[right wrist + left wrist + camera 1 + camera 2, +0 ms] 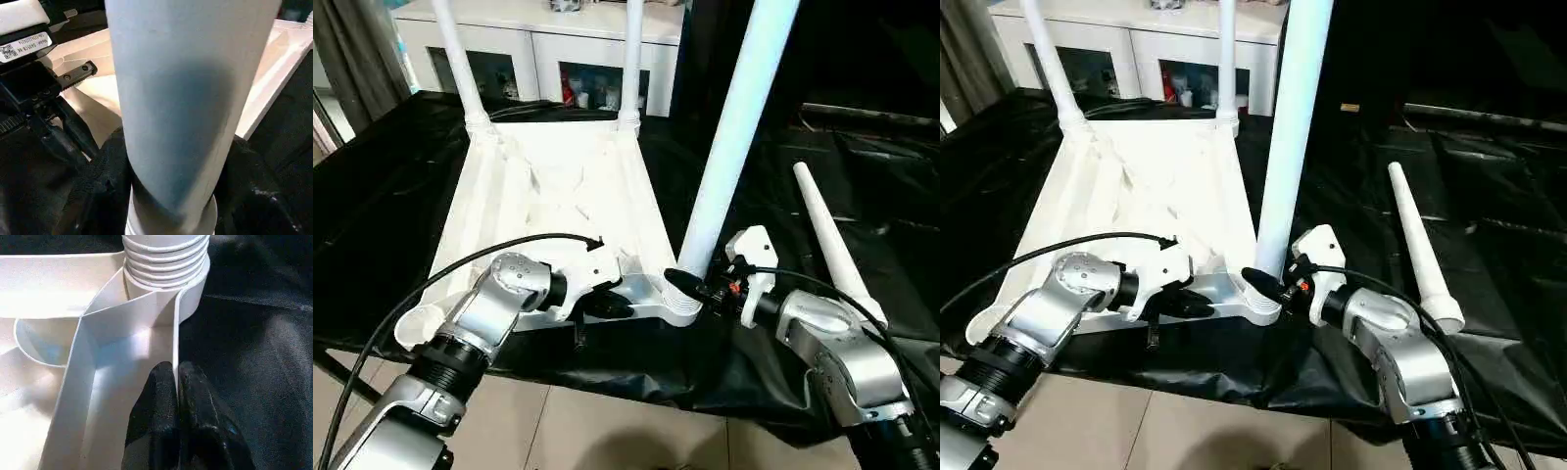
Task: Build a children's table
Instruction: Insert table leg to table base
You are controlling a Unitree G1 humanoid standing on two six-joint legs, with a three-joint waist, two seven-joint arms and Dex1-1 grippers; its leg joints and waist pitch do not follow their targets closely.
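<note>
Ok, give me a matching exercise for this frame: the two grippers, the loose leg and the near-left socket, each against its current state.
1. left gripper
2. right gripper
3. loose leg
4. near-left socket

A. lying on the black cloth
B. empty, no leg in it
C. pinching the tabletop's near rim
D. around the base of the upright leg

Pairs: 1-C, 2-D, 3-A, 4-B

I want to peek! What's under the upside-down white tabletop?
A black sheet spreads out under the tabletop on every side. Whatever lies directly beneath the tabletop is covered.
</note>
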